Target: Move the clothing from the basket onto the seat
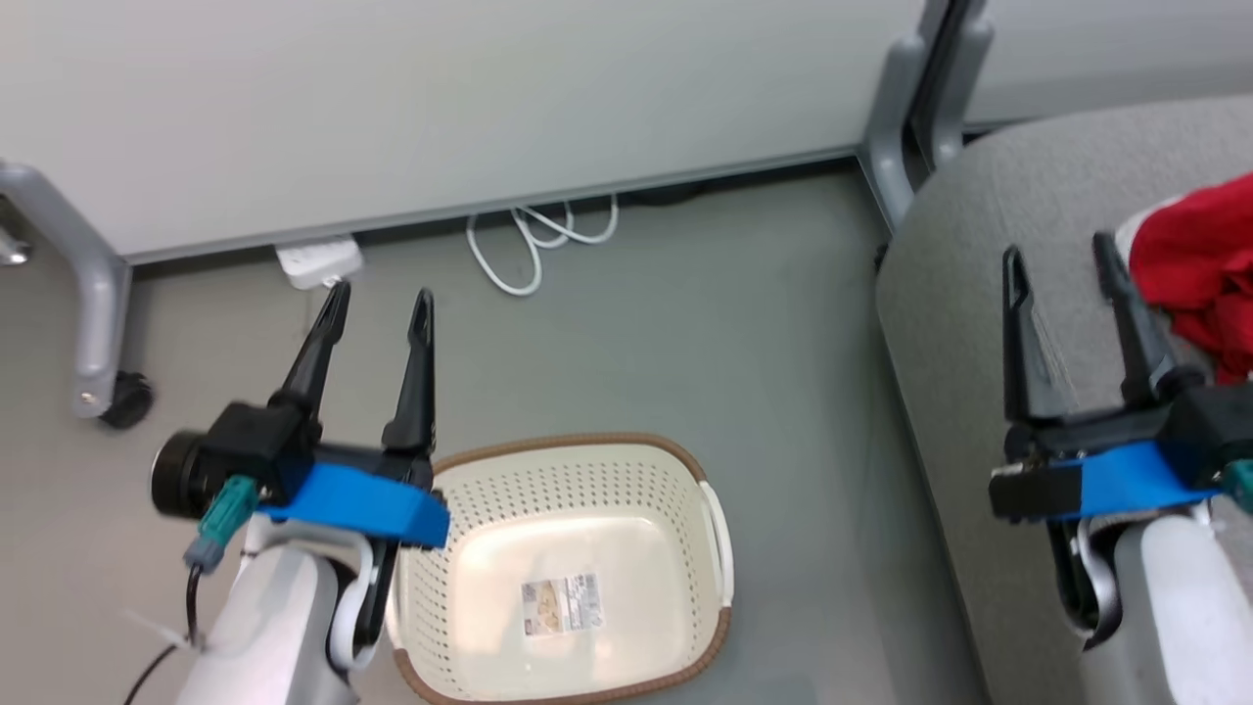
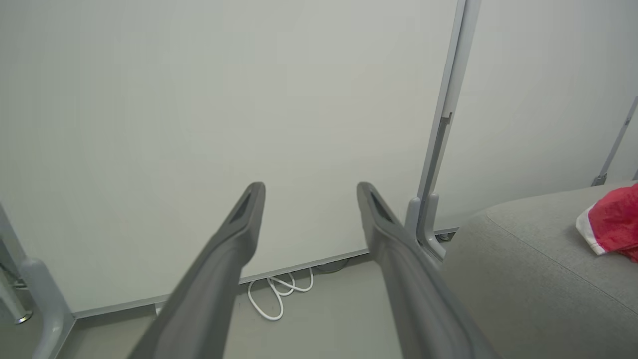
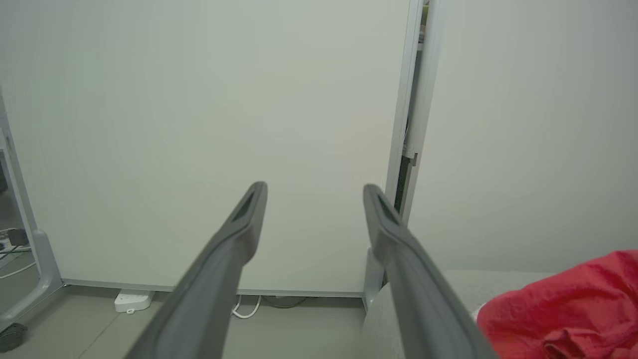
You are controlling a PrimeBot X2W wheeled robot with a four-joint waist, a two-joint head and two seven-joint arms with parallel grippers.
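The red clothing (image 1: 1199, 264) lies on the seat (image 1: 964, 323) at 3 o'clock, just beside the nearer right gripper (image 1: 1056, 245), the basket (image 1: 587, 480) at 5 o'clock from the left gripper (image 1: 380, 292) looks bare, and both grippers are wide open, holding nothing.

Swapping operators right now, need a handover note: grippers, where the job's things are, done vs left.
Grippers: left gripper open and empty, near the basket; right gripper open and empty, over the seat, beside the clothing.
Things: basket on the floor, nothing in it but its sticker. A red heap of clothing lies on the seat, cut off by the head view's edge.
Done: the move looks finished.
Left: confirm both garments are in that heap; I cannot count them from here.
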